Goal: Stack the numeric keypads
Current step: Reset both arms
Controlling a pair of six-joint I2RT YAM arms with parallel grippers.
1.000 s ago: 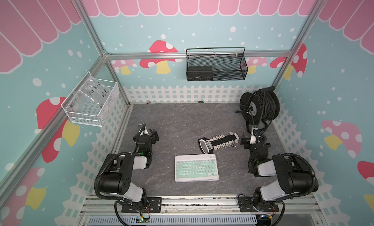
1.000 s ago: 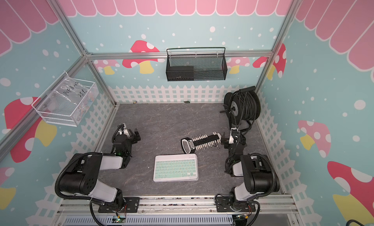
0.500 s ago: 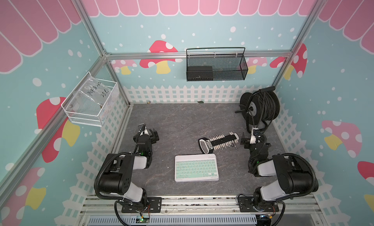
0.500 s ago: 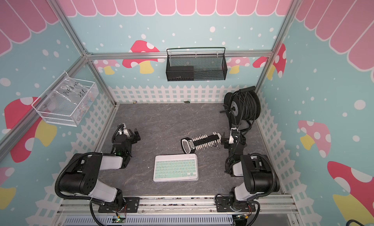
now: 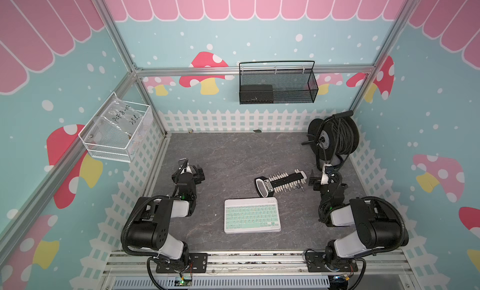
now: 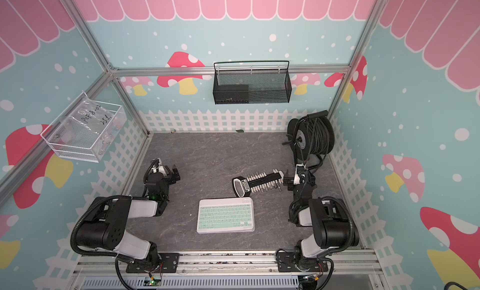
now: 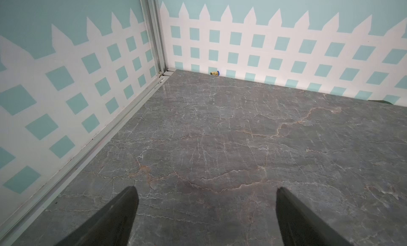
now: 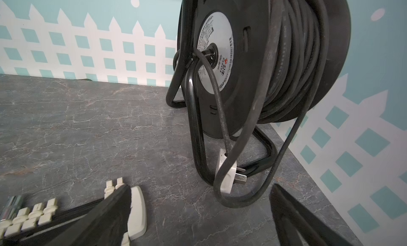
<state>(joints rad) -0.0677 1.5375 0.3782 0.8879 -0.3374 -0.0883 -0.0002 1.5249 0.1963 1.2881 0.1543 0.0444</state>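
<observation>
One numeric keypad (image 5: 252, 215) (image 6: 225, 215), white-framed with mint green keys, lies flat at the front middle of the grey table; neither wrist view shows it. My left gripper (image 5: 192, 168) (image 6: 168, 170) is held above the table at the left, well apart from the keypad. In the left wrist view it is open (image 7: 206, 211) over bare table. My right gripper (image 5: 321, 175) (image 6: 293, 178) sits at the right, behind the keypad. It stands open (image 8: 199, 211) with nothing between its fingers, one finger beside the end of the black peg holder (image 8: 33, 214).
The black bar-shaped holder with white pegs (image 5: 281, 182) (image 6: 259, 183) lies just behind the keypad. A black cable reel (image 5: 335, 138) (image 8: 264, 57) stands at the back right, its white plug (image 8: 226, 172) on the table. A black mesh basket (image 5: 278, 84) and a white wire basket (image 5: 117, 130) hang on the walls.
</observation>
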